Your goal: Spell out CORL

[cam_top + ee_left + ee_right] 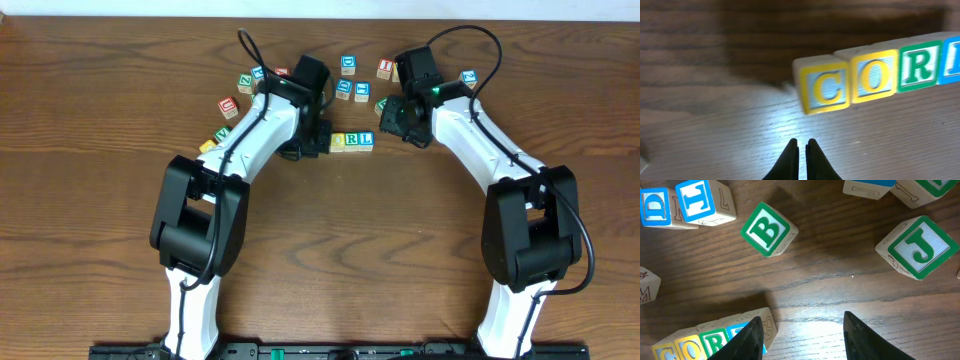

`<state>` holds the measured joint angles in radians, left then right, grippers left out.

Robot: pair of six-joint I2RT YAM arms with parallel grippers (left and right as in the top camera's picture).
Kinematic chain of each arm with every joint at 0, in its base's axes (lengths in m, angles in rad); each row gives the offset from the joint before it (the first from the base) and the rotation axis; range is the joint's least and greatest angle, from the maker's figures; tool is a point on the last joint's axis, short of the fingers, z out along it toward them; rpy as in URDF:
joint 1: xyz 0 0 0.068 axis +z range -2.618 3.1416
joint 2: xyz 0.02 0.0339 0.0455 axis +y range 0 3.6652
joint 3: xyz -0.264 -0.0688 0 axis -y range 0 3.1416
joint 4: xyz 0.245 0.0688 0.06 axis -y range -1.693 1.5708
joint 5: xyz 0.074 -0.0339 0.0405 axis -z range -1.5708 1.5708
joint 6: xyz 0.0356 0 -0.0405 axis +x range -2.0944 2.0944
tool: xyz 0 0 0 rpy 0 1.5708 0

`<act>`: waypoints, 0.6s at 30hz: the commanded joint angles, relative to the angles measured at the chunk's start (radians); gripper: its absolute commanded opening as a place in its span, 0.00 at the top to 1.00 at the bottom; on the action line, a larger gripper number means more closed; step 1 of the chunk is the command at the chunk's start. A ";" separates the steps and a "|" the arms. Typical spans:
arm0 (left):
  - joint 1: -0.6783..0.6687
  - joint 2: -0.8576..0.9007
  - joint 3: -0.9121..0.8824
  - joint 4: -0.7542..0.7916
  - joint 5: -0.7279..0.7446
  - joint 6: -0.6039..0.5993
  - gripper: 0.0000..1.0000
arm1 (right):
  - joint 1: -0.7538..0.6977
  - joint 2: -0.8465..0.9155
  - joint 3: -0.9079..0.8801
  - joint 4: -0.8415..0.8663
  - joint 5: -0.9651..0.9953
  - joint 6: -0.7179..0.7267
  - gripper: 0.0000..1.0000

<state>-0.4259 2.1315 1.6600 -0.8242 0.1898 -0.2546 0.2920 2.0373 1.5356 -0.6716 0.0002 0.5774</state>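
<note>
Four lettered cubes sit in one line on the table (120, 190), just ahead of centre and between the two arms. In the left wrist view they read C cube (824, 89), O cube (872, 77), R cube (919, 66) and L cube (951, 57), the last cut off by the frame edge. Neighbours touch, and the C cube is turned slightly out of line with the rest. The left pincer (802, 142) is nearly closed, with only a thin slit between the tips, and it holds nothing. It points at the C end of the row, near it but clearly apart, with bare wood between. From overhead, the dark wrist of the left arm covers that end of the row. The right pincer (802, 316) is partly open and empty. It is at the other end of the row, and one of its fingers (752, 337) overlaps the L cube in the wrist view; contact cannot be judged. Beyond the right pincer lie loose cubes: a green B cube (768, 229) turned at an angle, a green J cube (919, 246) off to one side, and a blue D cube (655, 206) close beside another blue-lettered cube. All are well apart from the row. More loose cubes (232, 103) are scattered by the left arm's elbow side. Nothing lies between either pincer and the row.
</note>
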 commanded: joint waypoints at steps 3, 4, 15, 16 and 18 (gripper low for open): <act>-0.008 -0.011 -0.036 0.014 0.008 0.008 0.92 | -0.003 -0.019 -0.010 0.000 0.019 0.013 0.54; -0.008 -0.008 -0.036 0.014 0.008 0.006 0.92 | -0.003 -0.019 -0.010 0.000 0.019 0.013 0.53; -0.008 0.018 -0.037 0.055 0.009 0.005 0.92 | -0.002 -0.019 -0.010 0.001 0.019 0.013 0.53; -0.008 0.018 -0.037 0.055 0.010 0.005 0.92 | -0.002 -0.019 -0.010 0.001 0.019 0.013 0.53; -0.009 0.018 -0.037 0.056 0.012 0.005 0.92 | -0.002 -0.019 -0.010 0.001 0.019 0.013 0.53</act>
<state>-0.4347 2.1319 1.6310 -0.7658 0.1970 -0.2550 0.2920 2.0373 1.5356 -0.6712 0.0002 0.5777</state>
